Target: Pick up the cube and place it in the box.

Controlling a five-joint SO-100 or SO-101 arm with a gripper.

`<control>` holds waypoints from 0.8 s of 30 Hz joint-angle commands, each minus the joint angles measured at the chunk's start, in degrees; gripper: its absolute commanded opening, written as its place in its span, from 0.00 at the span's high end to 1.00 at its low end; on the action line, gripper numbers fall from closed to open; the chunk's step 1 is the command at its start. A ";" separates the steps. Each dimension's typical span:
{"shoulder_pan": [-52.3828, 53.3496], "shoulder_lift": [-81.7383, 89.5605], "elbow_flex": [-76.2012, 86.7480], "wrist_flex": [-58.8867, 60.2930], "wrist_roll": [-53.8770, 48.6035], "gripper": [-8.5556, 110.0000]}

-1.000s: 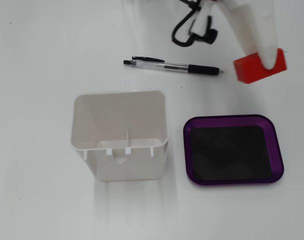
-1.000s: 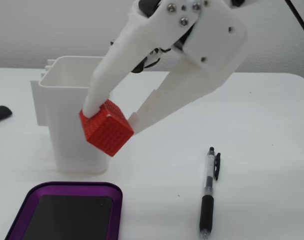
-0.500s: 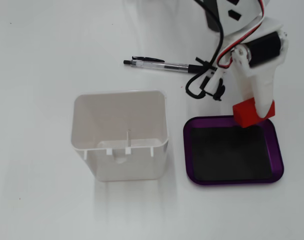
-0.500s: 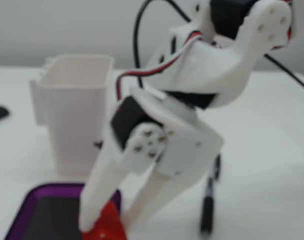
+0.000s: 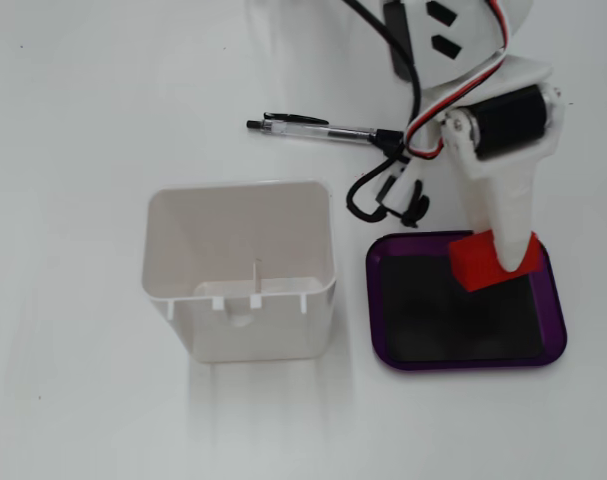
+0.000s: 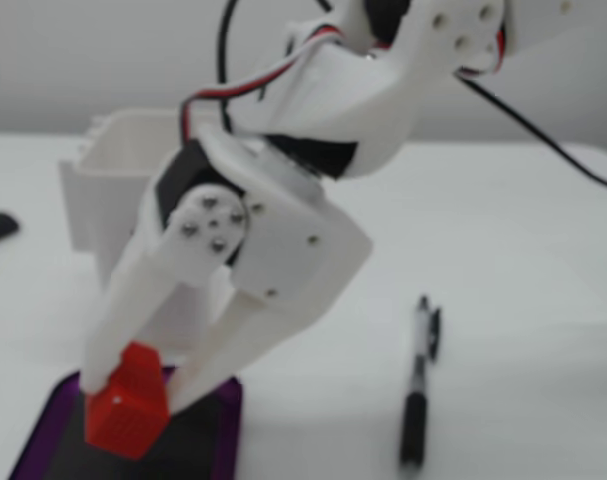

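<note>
The red cube (image 5: 481, 263) (image 6: 128, 412) is clamped between the white fingers of my gripper (image 5: 498, 258) (image 6: 138, 395), which is shut on it. In a fixed view from above, the cube hangs over the upper right part of the purple box (image 5: 553, 300). The side-on fixed view shows the cube just above the box's black bottom, with the purple rim (image 6: 228, 425) behind it. Whether the cube touches the bottom I cannot tell.
A deep white tub (image 5: 238, 270) (image 6: 113, 180) stands to the left of the box. A black and clear pen (image 5: 323, 130) (image 6: 418, 400) lies on the white table behind the box, partly under the arm's cables (image 5: 388, 185).
The gripper has carried the cube from beside the pen down over the box, lowering and shifting it inward past the box's back rim.
</note>
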 commanded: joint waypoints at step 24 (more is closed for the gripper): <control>-0.18 17.31 -5.10 24.08 -0.18 0.84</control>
